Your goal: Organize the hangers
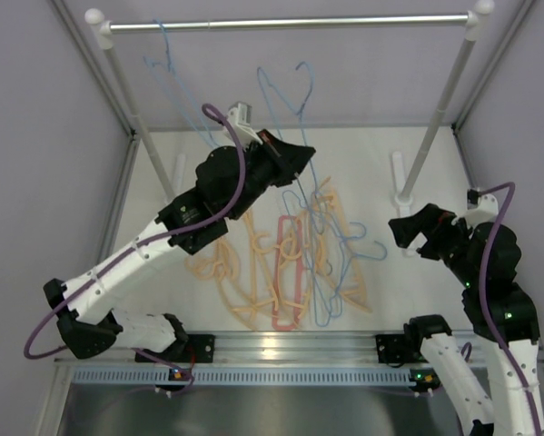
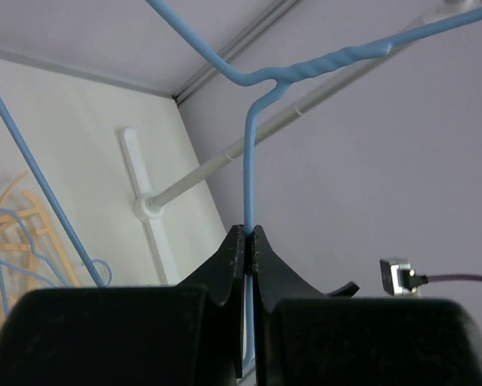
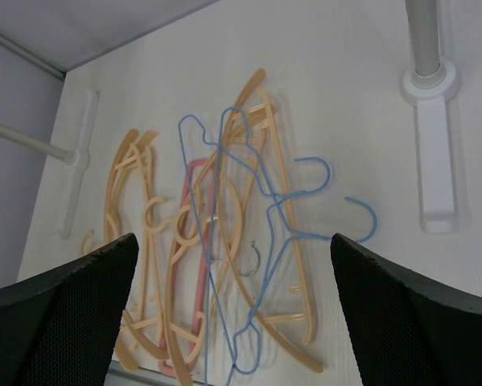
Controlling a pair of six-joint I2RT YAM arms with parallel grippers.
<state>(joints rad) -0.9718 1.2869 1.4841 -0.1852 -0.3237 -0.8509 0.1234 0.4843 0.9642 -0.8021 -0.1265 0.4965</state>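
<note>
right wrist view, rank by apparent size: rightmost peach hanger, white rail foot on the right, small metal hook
1. rightmost peach hanger
2. white rail foot
3. small metal hook, clearly smallest

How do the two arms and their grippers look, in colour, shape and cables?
Left arm and right arm: white links, black joints, a purple cable along each. Left gripper and right gripper: black, with two broad fingers. Small green lights glow on the right arm.
</note>
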